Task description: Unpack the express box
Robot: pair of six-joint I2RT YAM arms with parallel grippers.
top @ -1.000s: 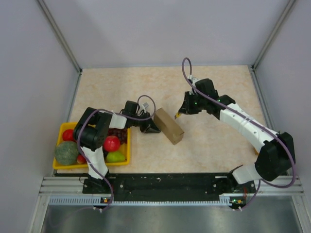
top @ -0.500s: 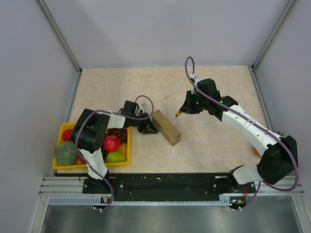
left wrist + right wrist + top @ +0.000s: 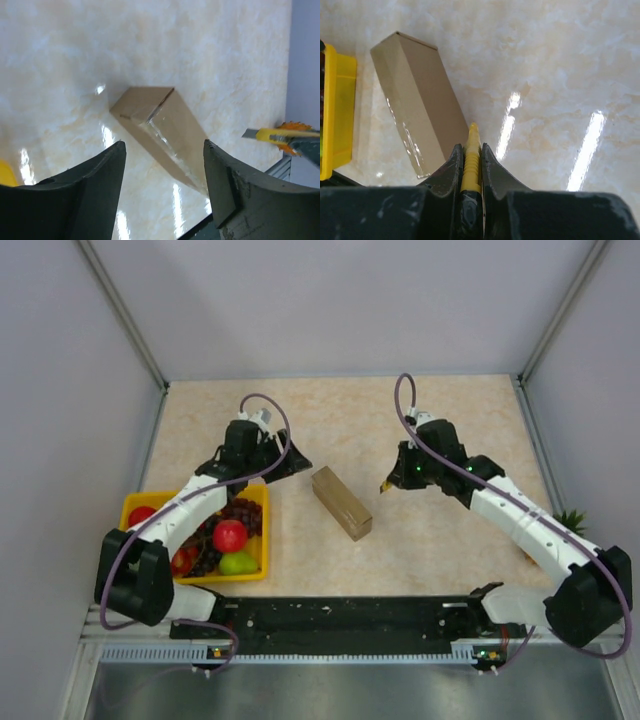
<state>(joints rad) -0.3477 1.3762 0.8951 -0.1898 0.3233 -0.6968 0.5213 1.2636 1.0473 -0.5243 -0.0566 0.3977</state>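
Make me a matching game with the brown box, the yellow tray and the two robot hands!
Things:
1. express box
2. yellow fruit tray
3. left hand
4. right hand

What fits:
A. shut on a yellow cutter
B. has fruit in it
C. open, holding nothing
D. brown, lying on the table between the two arms

Pairs: 1-D, 2-B, 3-C, 4-A

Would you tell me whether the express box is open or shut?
Shut: the express box has its flaps flat and taped along the seam.
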